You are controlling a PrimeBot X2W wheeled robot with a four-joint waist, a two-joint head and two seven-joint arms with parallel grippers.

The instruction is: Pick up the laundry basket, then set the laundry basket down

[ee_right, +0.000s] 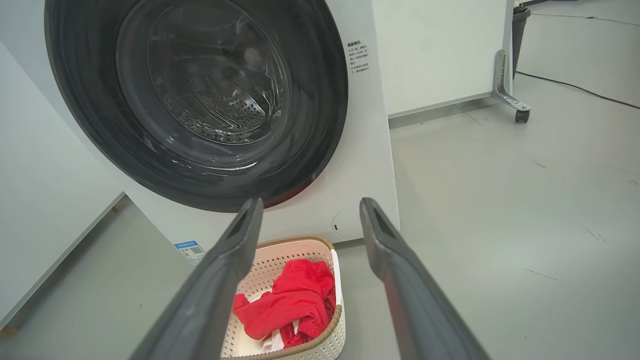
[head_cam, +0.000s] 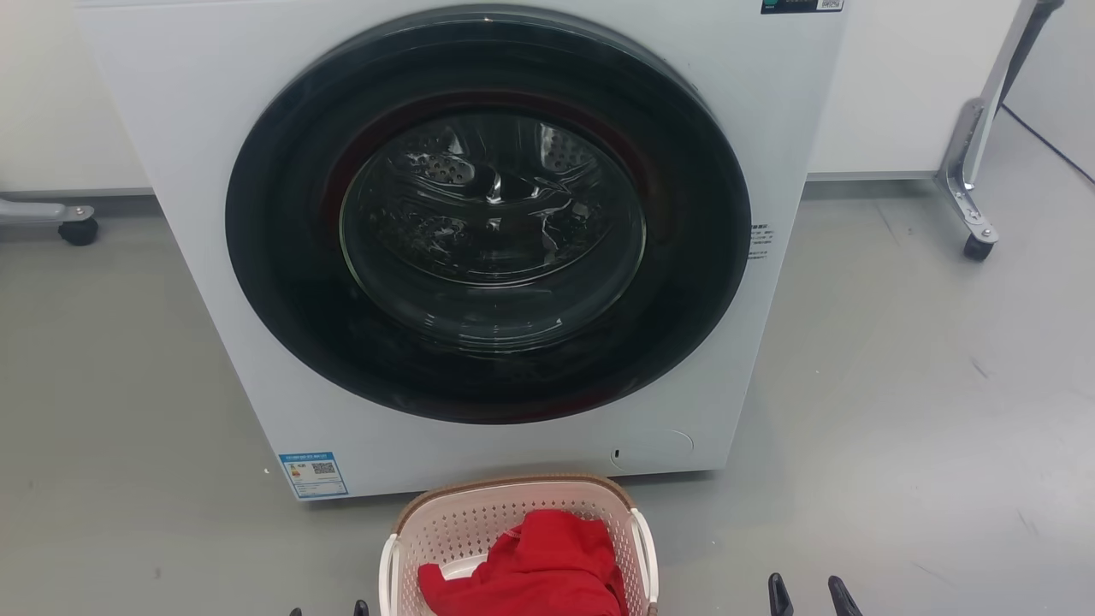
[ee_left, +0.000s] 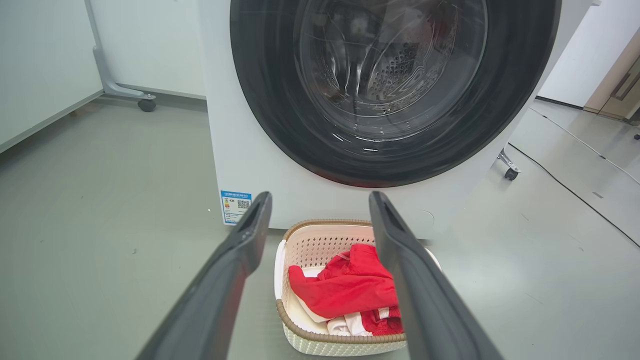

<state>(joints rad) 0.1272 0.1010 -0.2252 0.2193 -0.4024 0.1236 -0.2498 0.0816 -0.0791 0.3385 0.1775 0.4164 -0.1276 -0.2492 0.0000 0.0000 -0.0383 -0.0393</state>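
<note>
The laundry basket [head_cam: 479,524] stands on the grey floor right in front of the washing machine, cream-white with a brown rim and white side handles. A red garment [head_cam: 547,565] lies in it over some white cloth. My left gripper [head_cam: 328,610] peeks in at the bottom edge, left of the basket, and my right gripper [head_cam: 810,592] is off to the basket's right. Both are apart from it. In the left wrist view the left gripper [ee_left: 320,200] is open above the basket [ee_left: 315,245]. In the right wrist view the right gripper [ee_right: 310,205] is open, with the basket [ee_right: 272,265] below and left.
A white washing machine [head_cam: 205,128] with a shut dark round door [head_cam: 488,214] stands just behind the basket. Wheeled metal frame legs [head_cam: 971,197] stand at the back right, and a caster [head_cam: 79,229] at the back left. A black cable [ee_left: 570,187] runs over the floor on the right.
</note>
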